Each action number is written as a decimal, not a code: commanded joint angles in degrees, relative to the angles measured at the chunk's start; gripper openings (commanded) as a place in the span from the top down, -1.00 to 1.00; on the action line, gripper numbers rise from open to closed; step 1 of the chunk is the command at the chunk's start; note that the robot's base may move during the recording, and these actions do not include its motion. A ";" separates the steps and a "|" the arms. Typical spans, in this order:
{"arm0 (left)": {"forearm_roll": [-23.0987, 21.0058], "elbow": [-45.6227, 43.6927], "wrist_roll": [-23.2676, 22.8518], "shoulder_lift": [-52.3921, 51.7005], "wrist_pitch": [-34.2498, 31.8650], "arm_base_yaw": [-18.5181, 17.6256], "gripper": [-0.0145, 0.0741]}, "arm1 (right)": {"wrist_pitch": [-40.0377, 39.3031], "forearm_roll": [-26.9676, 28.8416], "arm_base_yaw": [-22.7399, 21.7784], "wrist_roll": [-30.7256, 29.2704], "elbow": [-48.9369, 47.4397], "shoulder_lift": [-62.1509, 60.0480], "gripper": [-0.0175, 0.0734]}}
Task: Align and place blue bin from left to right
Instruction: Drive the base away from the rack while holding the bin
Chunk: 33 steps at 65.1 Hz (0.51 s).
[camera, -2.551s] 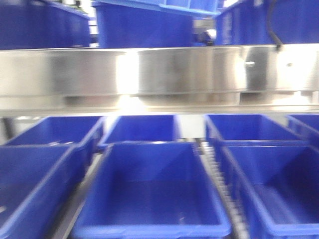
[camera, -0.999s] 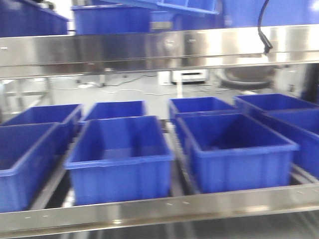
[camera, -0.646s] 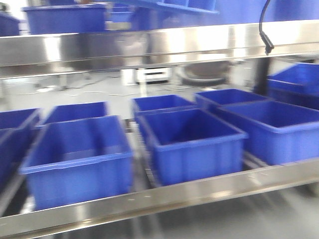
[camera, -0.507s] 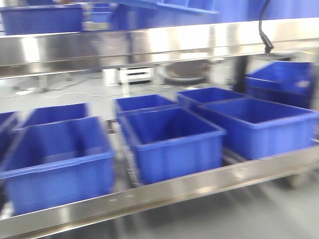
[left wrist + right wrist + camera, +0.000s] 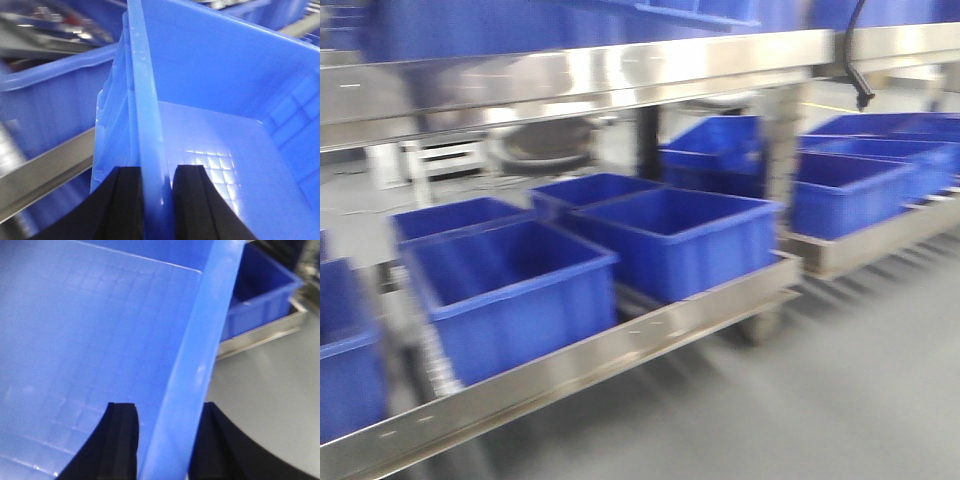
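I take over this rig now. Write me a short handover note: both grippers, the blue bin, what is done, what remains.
Left gripper: fingers shut on one wall of the blue bin.
Right gripper: shut on another wall.
Bin: carried by both arms, not set down. Darker tubs sit on the steel rack.
Done: grasp.
Left: align the bin and place it.

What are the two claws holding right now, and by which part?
The blue bin: left claw and right claw each clamp a side wall at its rim.
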 commanded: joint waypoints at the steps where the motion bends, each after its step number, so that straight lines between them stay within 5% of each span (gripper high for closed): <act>1: -4.95 -1.54 0.51 -2.05 -5.62 -0.92 0.92 | -5.14 1.37 0.28 1.01 -0.77 -0.74 0.95; 33: -4.95 -1.54 0.51 -2.05 -5.62 -0.92 0.92 | -5.14 1.37 0.28 1.01 -0.77 -0.74 0.95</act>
